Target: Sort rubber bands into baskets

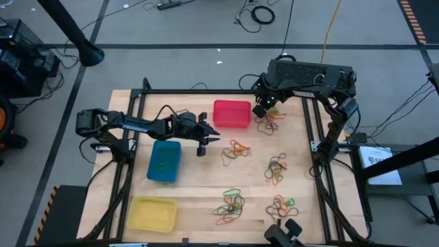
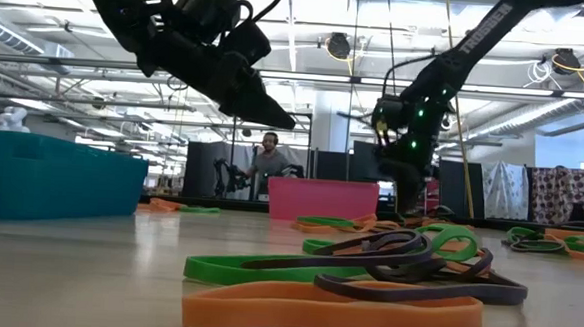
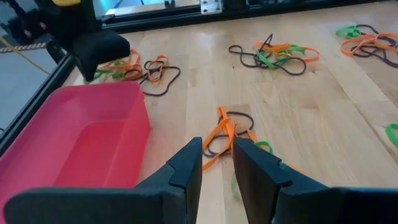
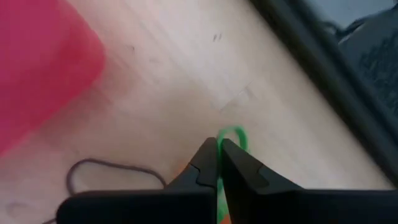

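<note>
Wooden table (image 1: 206, 189) is carrying scattered rubber bands (image 1: 230, 204) and three baskets.
You're seeing the right gripper (image 4: 219, 149) pinching a green band (image 4: 234, 136) beside the red basket (image 1: 231, 113) near the far edge; left gripper (image 3: 217, 152) is hovering parted.

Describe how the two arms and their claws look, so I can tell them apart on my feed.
Both arms are dark, jointed and near black. The left arm has black cables looping along it, and its claw ends in two dark, wedge-shaped fingers. The right arm carries white lettering in the low view and small green lights above its claw.
</note>
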